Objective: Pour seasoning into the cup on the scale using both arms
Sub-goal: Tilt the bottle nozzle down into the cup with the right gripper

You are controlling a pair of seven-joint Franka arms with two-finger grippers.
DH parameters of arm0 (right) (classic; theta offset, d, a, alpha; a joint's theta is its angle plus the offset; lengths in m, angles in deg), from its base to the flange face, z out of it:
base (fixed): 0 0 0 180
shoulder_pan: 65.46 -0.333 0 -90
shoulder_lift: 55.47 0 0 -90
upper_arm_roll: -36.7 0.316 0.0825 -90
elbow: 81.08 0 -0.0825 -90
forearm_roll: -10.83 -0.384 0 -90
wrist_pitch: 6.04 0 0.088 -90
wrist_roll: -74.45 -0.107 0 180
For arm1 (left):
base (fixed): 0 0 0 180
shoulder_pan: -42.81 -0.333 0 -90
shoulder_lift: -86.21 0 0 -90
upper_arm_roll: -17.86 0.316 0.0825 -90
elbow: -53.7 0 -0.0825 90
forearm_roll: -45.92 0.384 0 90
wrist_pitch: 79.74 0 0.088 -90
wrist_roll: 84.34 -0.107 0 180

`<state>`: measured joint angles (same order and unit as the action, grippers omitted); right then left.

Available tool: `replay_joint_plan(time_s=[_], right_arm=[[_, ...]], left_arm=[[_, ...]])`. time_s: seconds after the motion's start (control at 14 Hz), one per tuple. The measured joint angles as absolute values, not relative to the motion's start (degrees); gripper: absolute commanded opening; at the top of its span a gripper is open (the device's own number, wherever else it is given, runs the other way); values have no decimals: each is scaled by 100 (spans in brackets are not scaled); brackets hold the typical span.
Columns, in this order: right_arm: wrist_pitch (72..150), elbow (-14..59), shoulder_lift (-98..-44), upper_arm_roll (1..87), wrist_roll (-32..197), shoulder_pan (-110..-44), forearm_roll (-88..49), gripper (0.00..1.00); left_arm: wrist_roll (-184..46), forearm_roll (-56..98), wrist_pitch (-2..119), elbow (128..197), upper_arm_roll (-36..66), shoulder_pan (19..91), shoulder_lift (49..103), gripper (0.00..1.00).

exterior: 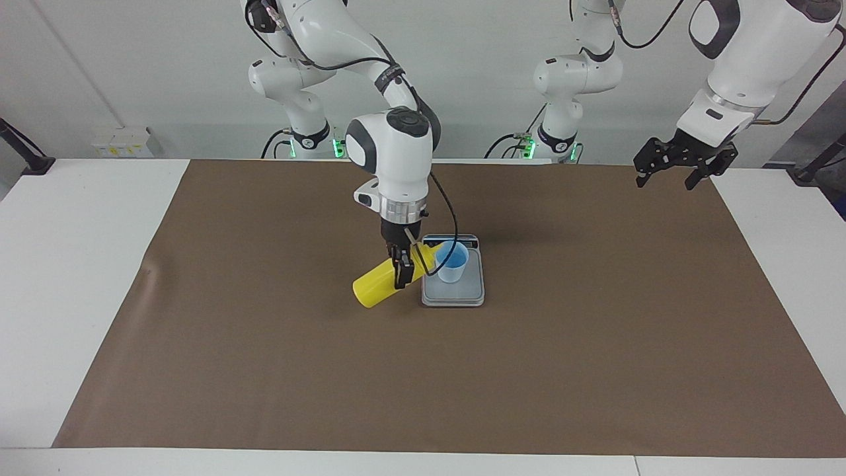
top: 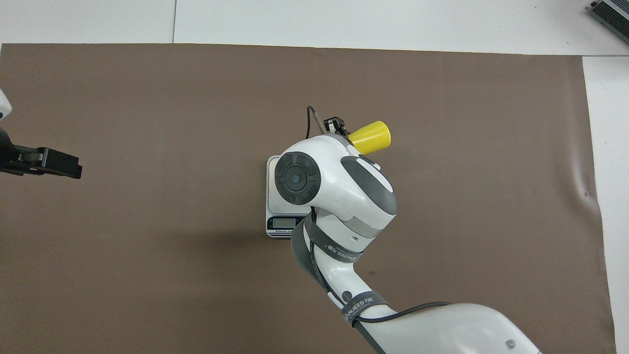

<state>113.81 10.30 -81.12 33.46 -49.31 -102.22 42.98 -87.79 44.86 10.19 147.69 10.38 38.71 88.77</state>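
Note:
The yellow seasoning bottle (exterior: 373, 289) is tipped almost flat, its base up and away from the scale, its nozzle end at the rim of the pale-blue cup (exterior: 453, 264). My right gripper (exterior: 403, 268) is shut on the bottle's upper body. The cup stands on the silver-grey scale (exterior: 456, 296). In the overhead view the right arm's wrist covers the cup and most of the scale (top: 273, 223); only the bottle's base (top: 372, 137) sticks out. My left gripper (exterior: 665, 180) hangs open and empty over the mat's corner at its own end, also seen as the left gripper (top: 73, 169).
A brown mat (exterior: 264, 370) covers the middle of the white table (exterior: 66, 277). A pale socket box (exterior: 122, 142) sits by the wall near the right arm's end. A dark device (top: 609, 14) lies at a table corner farthest from the robots.

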Motion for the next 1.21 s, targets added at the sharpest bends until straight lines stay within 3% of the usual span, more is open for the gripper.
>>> replay_joint_plan(time_s=[0.86,1.21], right_arm=[[10416,890,-8157,3339,-4942,-10575,5309,0],[10394,887,-8157,3339,-4942,-10589,5668,0]], left_arm=[[-8779,4486,1021,14777,1029,3872,8877,100],[-8779,4486,1022,14790,1025,3872,8877,100]])
